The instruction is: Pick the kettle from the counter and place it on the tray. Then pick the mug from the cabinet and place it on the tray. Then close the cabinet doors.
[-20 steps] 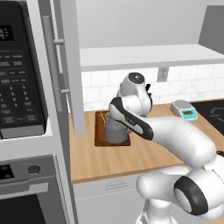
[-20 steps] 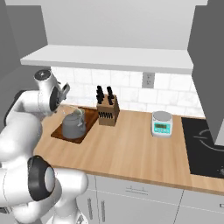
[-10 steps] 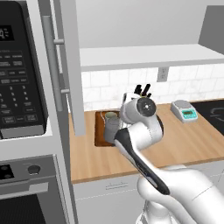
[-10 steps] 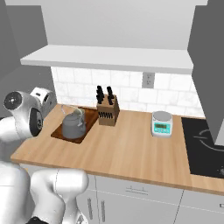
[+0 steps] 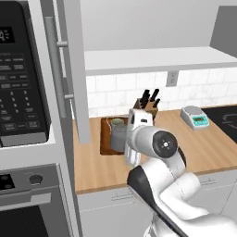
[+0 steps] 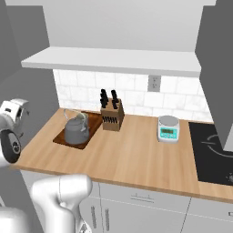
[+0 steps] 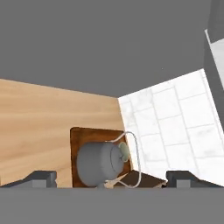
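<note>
The hand [image 7: 111, 180] is open wide and holds nothing. It hangs above the near edge of the bench [image 6: 132, 157], on the near side of the tray [image 6: 63, 139]. It looks down and forward at the tray.

The kettle [image 6: 75, 130] stands upright on the tray, so I judge the first step done. In the hand view the kettle [image 7: 98, 162] lies just ahead of the fingertips [image 7: 41, 178], between them and lower, with clear air between it and them.

On the far side of the tray, right against the kettle, sits a small grey-green thing. I take it for the mug [image 6: 82, 117], though it is mostly hidden and I cannot make out its handle. If so, the second step is done too. The cabinet [image 5: 152, 58] above the tray shows a bare white shelf, which fits.

What is left is the doors [image 5: 76, 83]. Both stand swung out, the left one above and left of the tray with its bar handle [image 5: 55, 65] facing left. Neither is closed yet. The hand is low by the tray, well below that handle.
</note>
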